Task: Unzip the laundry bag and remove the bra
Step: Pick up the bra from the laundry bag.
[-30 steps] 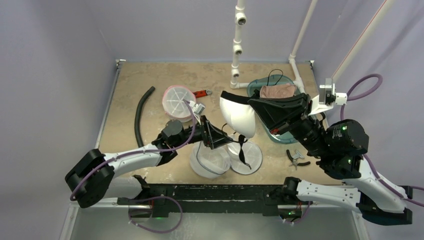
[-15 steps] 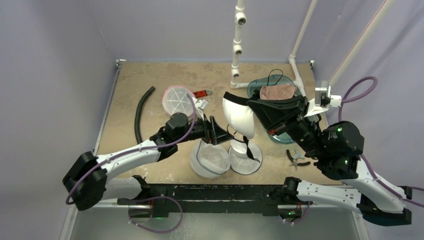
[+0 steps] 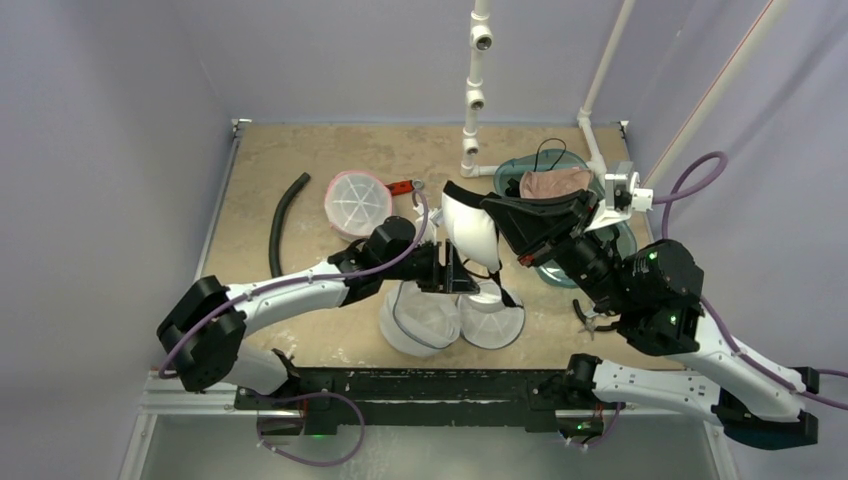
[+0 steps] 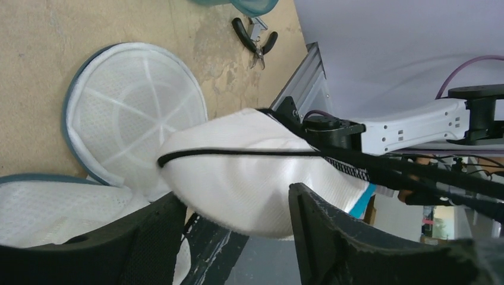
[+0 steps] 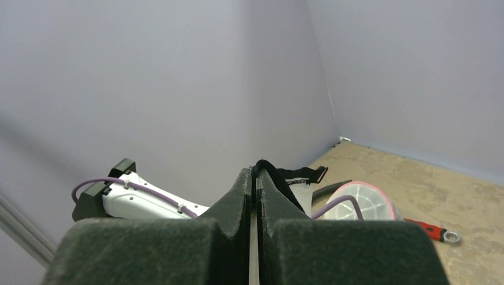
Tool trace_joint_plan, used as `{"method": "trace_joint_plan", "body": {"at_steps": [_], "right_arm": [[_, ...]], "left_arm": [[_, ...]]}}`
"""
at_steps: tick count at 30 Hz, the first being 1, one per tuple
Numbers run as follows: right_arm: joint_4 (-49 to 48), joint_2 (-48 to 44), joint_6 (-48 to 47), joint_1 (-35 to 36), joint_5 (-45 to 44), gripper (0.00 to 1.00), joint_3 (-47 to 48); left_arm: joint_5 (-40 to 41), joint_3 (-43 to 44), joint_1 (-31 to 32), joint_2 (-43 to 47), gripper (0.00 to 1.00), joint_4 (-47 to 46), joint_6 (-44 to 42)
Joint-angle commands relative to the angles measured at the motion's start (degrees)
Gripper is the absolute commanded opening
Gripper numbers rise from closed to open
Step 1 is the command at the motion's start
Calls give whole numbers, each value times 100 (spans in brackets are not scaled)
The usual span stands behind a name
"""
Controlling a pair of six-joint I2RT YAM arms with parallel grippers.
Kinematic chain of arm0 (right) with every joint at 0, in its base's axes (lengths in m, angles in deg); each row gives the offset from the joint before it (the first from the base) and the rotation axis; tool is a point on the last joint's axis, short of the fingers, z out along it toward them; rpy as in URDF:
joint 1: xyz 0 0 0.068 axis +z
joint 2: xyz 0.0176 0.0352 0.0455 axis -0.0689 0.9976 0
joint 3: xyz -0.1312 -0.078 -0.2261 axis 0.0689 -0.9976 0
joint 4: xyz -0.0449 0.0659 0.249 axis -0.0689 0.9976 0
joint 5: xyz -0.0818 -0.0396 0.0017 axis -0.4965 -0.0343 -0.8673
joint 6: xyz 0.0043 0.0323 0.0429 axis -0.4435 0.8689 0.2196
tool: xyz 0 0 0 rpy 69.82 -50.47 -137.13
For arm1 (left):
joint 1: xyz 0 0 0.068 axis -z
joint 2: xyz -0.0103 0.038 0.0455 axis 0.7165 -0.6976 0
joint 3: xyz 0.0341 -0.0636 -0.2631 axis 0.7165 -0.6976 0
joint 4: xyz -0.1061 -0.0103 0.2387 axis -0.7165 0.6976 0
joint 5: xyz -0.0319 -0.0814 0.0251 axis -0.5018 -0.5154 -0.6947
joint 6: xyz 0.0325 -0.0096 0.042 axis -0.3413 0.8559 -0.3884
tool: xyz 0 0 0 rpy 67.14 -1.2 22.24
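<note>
- Far left of your worktop [image 3: 290,150]: a black hose [image 3: 283,222] lies curved, well apart from the rest.
- Next over sits a pink-rimmed mesh pod [image 3: 357,203]. A red-handled tool [image 3: 402,186] lies just beside it on its right.
- Your left hand [image 3: 457,272] reaches in low from the left with its fingers [image 4: 148,237] apart. The wrist view shows the white cup of the bra [image 3: 470,232] bulging into the gap between them, one finger on each side. You can't tell whether either pad touches the fabric.
- Below that hand, the laundry bag [image 3: 420,320] lies unzipped on the worktop. Its two round mesh halves are spread side by side, with the blue rim showing.
- The bra is out of the bag and hangs in the air above it at centre. It is a white cup with black edging, and a black strap trails down over the right mesh half.
- Behind the bra, white pipes [image 3: 474,95] rise from the back of the worktop.
- Your right hand [image 3: 489,208] comes in from the right, fingers pressed together on the bra's black strap at the cup's top edge. The wrist view shows the strap pinched at the fingertips.
- Beyond that hand, a teal bowl [image 3: 545,158] holds a pink cloth [image 3: 555,183].
- Right of the bag, pliers [image 3: 590,316] lie on the worktop, partly hidden by the right arm.
</note>
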Motion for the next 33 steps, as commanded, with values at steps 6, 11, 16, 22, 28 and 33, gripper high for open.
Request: {"method": "trace_joint_plan", "body": {"at_steps": [6, 11, 16, 22, 28, 33], "right_arm": [[-314, -99, -128, -6, -207, 0, -18], [-160, -238, -272, -6, -737, 0, -167], [255, -183, -367, -5, -1894, 0, -305], [442, -145, -582, -1, -2301, 0, -598], [487, -178, -567, -8, -1904, 0, -872], [822, 37, -548, -4, -2106, 0, -763]], "left_arm": [[92, 252, 98, -153, 13, -100, 107], [238, 255, 98, 34, 0, -20, -201], [940, 185, 88, 479, 0, 210, -818], [1878, -150, 90, 1288, 0, -75, -1291], [2279, -498, 89, 1862, 0, -772, -1570], [2714, -686, 86, 2020, 0, -1052, -1406]]}}
